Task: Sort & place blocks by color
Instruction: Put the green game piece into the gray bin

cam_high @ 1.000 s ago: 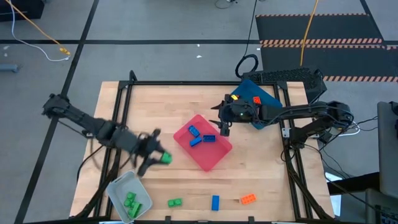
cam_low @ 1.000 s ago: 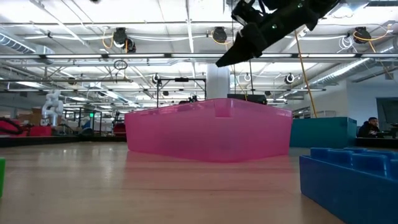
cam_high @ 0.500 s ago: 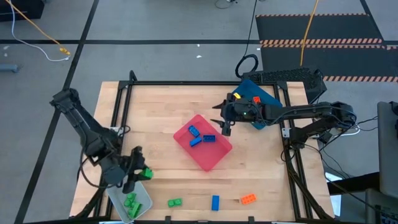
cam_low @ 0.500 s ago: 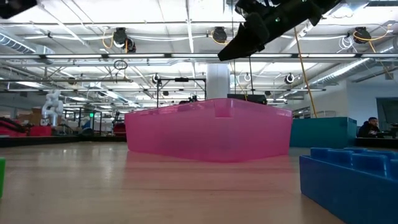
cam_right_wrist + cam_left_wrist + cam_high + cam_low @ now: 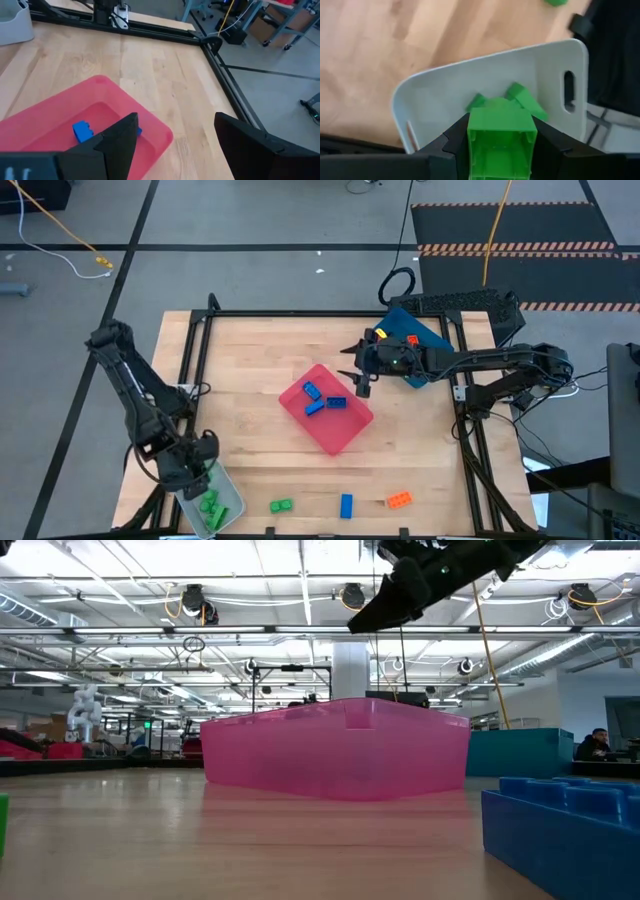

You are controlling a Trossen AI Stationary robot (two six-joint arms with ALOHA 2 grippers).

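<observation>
My left gripper (image 5: pixel 203 468) hangs over the pale grey tray (image 5: pixel 228 498) at the table's near left corner, shut on a green block (image 5: pixel 501 131). Other green blocks (image 5: pixel 210 506) lie in that tray. My right gripper (image 5: pixel 361 386) is open and hovers above the far right rim of the pink tray (image 5: pixel 345 435), which holds three blue blocks (image 5: pixel 313 391). Along the near edge lie a green block (image 5: pixel 281 505), a blue block (image 5: pixel 346 505) and an orange block (image 5: pixel 399 500). Orange blocks (image 5: pixel 378 337) sit in the dark blue tray (image 5: pixel 425 340). My left gripper pinches the green block between its two fingers by two opposite side walls (image 5: pixel 474 131). It comes from above, pointing down at the grey tray (image 5: pixel 445 90). The block is lifted clear and its hollow underside faces the wrist camera.
A black frame rail (image 5: pixel 320 313) runs round the table. The dark blue tray sits at the far right corner beside the right arm (image 5: pixel 480 360). In the low view the pink tray (image 5: pixel 335 750) stands mid-table and a blue block (image 5: pixel 565 830) lies close at the right. Bare wood lies between the trays.
My left gripper has carried the green block from the table's left middle toward the near left corner and now hangs over the grey tray. The arm has swung round with it. My right gripper has stayed nearly still, open above the pink tray.
</observation>
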